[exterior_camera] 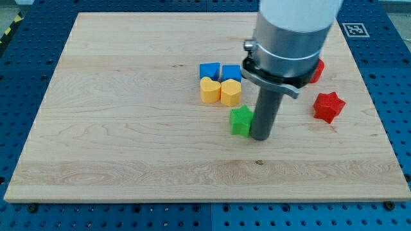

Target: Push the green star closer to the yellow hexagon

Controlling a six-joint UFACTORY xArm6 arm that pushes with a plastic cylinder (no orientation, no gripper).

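Note:
The green star (241,120) lies near the middle of the wooden board (128,128). The yellow hexagon (231,92) sits just above it toward the view's top, with a small gap between them. My tip (261,136) rests on the board right against the green star's right side. The rod and its grey housing rise toward the view's top and hide part of the board behind them.
A yellow heart (209,90) touches the hexagon's left side. Two blue blocks (209,70) (232,72) sit just above the yellow pair. A red star (329,106) lies at the right; another red block (316,70) shows partly behind the housing.

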